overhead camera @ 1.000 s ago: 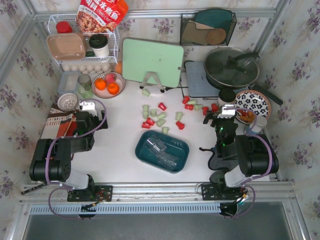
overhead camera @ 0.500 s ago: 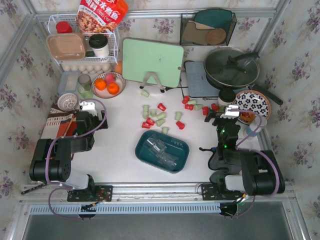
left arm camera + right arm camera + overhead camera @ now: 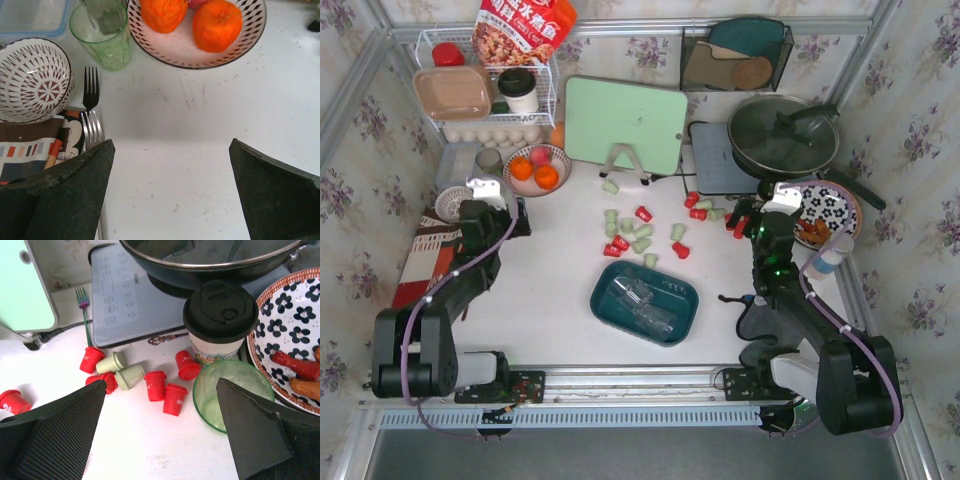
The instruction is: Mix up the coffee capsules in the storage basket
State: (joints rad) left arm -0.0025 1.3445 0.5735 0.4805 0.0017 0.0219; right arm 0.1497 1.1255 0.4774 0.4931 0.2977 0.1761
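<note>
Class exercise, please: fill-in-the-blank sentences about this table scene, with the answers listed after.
The coffee capsules are red or pale ____.
Both the left gripper and the right gripper are ____.
The patterned bowl beside the green glass holds two ____.
Answers: green; open; oranges.

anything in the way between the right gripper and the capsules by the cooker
Nothing visible. The open right gripper faces the coffee capsules across bare table. The green glass stands off to the side, by one finger, not in the path.
</note>
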